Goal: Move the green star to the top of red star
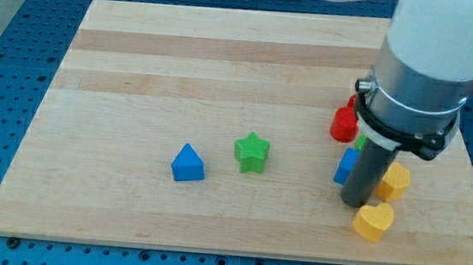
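Observation:
The green star (251, 152) lies near the middle of the wooden board (183, 59). A red block (343, 124), partly hidden behind the arm, lies at the view's right; its shape is a cylinder. My tip (356, 203) rests on the board well to the right of the green star, among the cluster of blocks below the red block. It does not touch the green star.
A blue triangular block (187, 163) lies left of the green star. Beside my tip are a blue block (346, 166), a yellow heart (373, 221), a yellow block (394, 181) and a sliver of green (361, 142). The arm's body (427, 63) covers the upper right.

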